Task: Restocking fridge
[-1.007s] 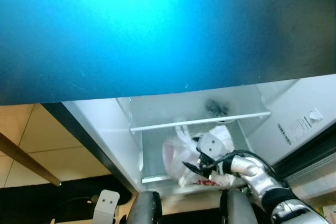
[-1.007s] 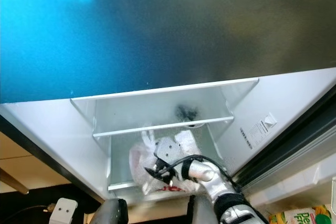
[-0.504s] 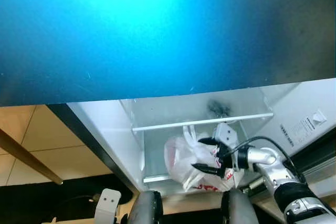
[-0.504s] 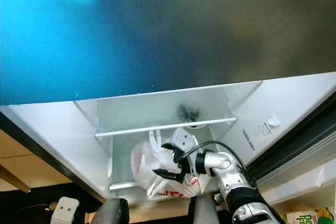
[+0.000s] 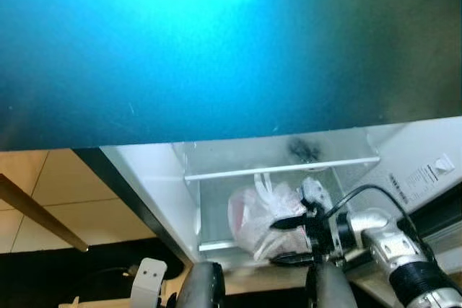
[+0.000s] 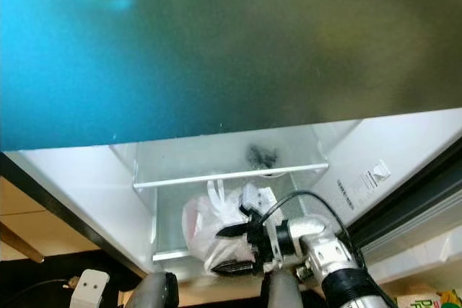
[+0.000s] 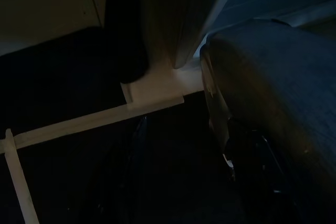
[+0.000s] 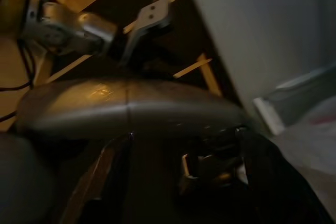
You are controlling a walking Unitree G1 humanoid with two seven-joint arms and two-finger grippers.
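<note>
One white plastic bag (image 5: 261, 216) lying in lower fridge compartment (image 5: 209, 210) under white shelf rail (image 5: 281, 169); right pincer (image 5: 291, 239) spread wide, empty, just beside bag.

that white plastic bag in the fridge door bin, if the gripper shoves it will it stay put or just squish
The plastic bag looks thin and crumpled, so it would probably squish and shift rather than slide whole. Its loose handles stand up, suggesting floppy film. The open right gripper sits beside it; contents are hidden, so weight is uncertain.
</note>
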